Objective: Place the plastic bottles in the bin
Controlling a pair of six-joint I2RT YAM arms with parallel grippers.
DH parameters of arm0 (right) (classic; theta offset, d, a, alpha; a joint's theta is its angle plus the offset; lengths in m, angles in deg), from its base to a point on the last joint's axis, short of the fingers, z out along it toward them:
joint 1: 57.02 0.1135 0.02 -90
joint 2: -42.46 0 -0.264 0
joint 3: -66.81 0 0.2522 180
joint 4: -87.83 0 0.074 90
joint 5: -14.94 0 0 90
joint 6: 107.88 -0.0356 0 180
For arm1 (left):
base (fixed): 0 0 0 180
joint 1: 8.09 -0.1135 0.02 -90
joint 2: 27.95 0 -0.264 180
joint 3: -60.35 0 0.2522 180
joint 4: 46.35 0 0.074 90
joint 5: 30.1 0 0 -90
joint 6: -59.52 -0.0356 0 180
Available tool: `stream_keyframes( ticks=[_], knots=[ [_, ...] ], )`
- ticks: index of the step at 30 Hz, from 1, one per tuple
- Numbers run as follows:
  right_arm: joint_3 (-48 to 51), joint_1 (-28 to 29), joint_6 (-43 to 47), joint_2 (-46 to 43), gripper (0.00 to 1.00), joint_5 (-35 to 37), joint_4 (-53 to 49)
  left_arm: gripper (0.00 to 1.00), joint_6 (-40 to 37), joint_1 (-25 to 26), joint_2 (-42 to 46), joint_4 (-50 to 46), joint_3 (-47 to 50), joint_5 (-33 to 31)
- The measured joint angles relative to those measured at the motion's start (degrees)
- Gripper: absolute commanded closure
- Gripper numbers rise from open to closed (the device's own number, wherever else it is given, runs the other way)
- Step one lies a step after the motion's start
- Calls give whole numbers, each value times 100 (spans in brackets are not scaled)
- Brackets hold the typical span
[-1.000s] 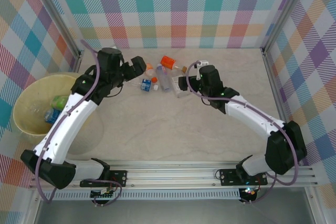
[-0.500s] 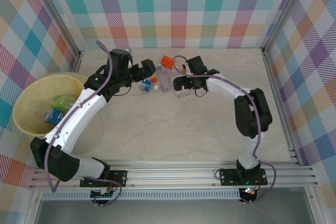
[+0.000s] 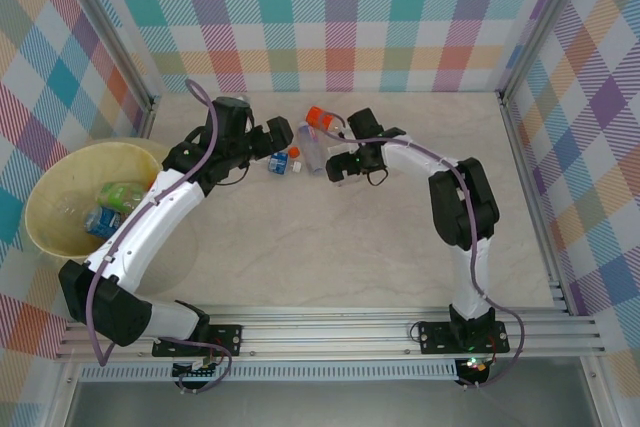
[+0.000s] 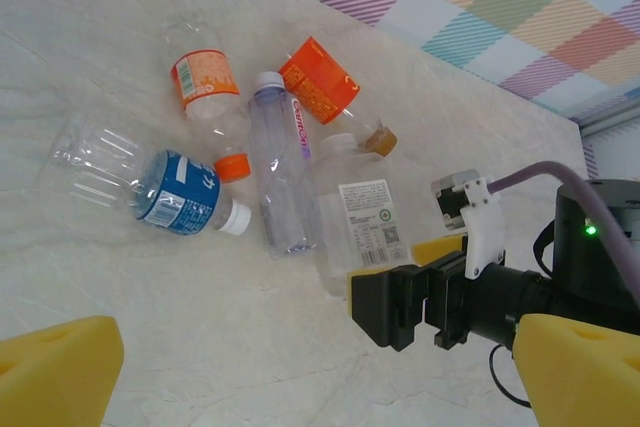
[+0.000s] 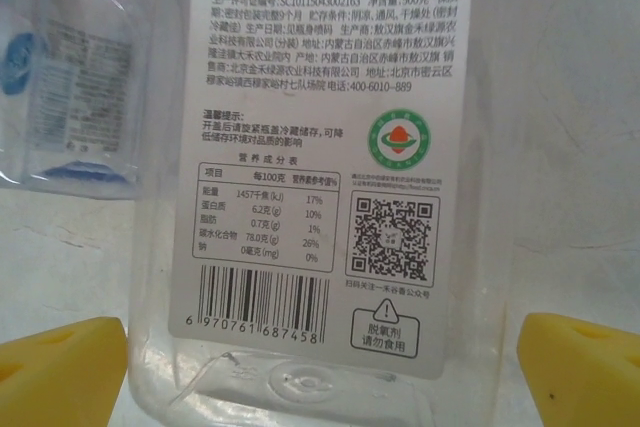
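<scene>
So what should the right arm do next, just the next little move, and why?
Probably close the right gripper on the white-labelled bottle. Its yellow pads stand open on either side of that bottle's end, with nothing gripped yet, so a gentle squeeze looks like enough to take hold before any lifting.

Five plastic bottles lie on the table [image 3: 330,247]: one orange-labelled bottle [image 4: 205,97] with an orange cap; one blue-labelled bottle [image 4: 160,185] with a white cap; one tall clear bottle [image 4: 280,182], also white-capped; one red-orange bottle [image 4: 322,85] with a brownish cap; one squarish bottle [image 4: 362,227] with a white printed label. There is one bin [image 3: 45,182]; it holds at least two more, one green bottle [image 3: 122,192] and one blue bottle [image 3: 100,219] (a pale clear shape beside them may be a third; too faint to count). Two arms reach over the table, the left arm [image 3: 150,217] and the right arm [image 3: 455,197].
</scene>
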Motion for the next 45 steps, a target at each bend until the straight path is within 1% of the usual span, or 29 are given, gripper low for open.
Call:
stream_keyframes(
  ticks=[13,16,19,22,25,30,34,37,41,45],
  knots=[
    [-162,179,59,380,0,426,2,0,-57,0,-190,-125,0,-35],
    [-164,184,57,417,4,511,52,0,-57,0,-225,-133,0,-33],
    [-120,184,24,424,17,549,190,0,-57,0,-260,-131,0,-13],
    [149,184,-2,304,24,566,575,0,-55,0,-337,-127,2,52],
    [603,184,-55,31,28,562,879,0,-26,0,-426,-79,42,210],
    [1543,184,-149,-699,29,540,1349,0,127,0,-577,229,254,647],
    [2509,184,-293,-1672,29,190,1910,0,345,0,-669,793,603,1121],
    [3080,186,-426,-2328,29,-234,2354,0,560,0,-695,1386,1001,1491],
    [3510,190,-573,-2826,29,-894,2778,0,752,0,-824,1930,1207,1827],
    [3738,223,-682,-3047,29,-1486,3067,0,903,4,-1003,2719,1309,2341]
  ],
)
